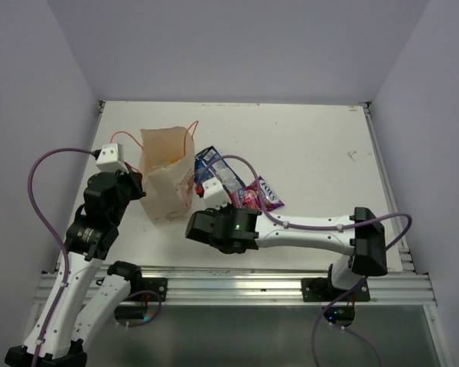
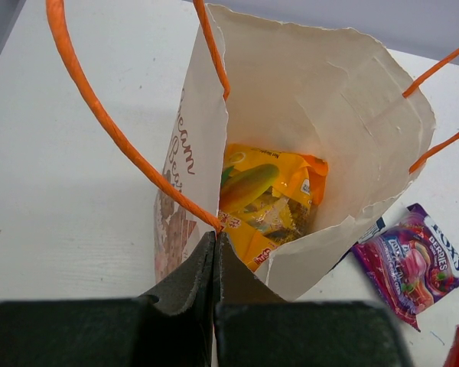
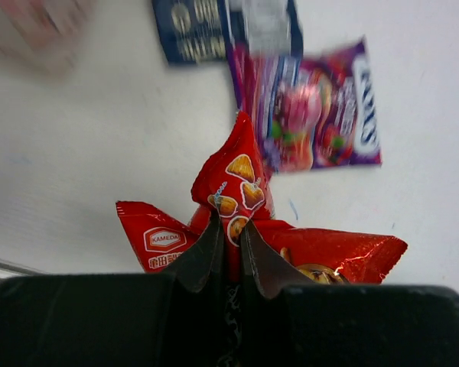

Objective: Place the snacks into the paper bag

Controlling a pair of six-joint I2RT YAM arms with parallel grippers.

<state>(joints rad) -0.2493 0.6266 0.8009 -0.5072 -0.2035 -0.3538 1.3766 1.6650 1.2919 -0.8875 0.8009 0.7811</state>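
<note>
Here the left gripper (image 2: 216, 246) pinches shut on the near rim of the upright paper bag (image 2: 321, 99), with an orange-yellow packet (image 2: 264, 187) lying inside. To its right, the right gripper (image 3: 229, 233) clamps the crumpled red packet (image 3: 241, 180). Beyond, the blue packet (image 3: 206, 27) and purple-pink packet (image 3: 314, 107) lie touching on the white table (image 3: 99, 153).

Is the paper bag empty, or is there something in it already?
Not empty. The left wrist view looks down into the open paper bag and shows an orange-yellow packet lying at its bottom.
</note>
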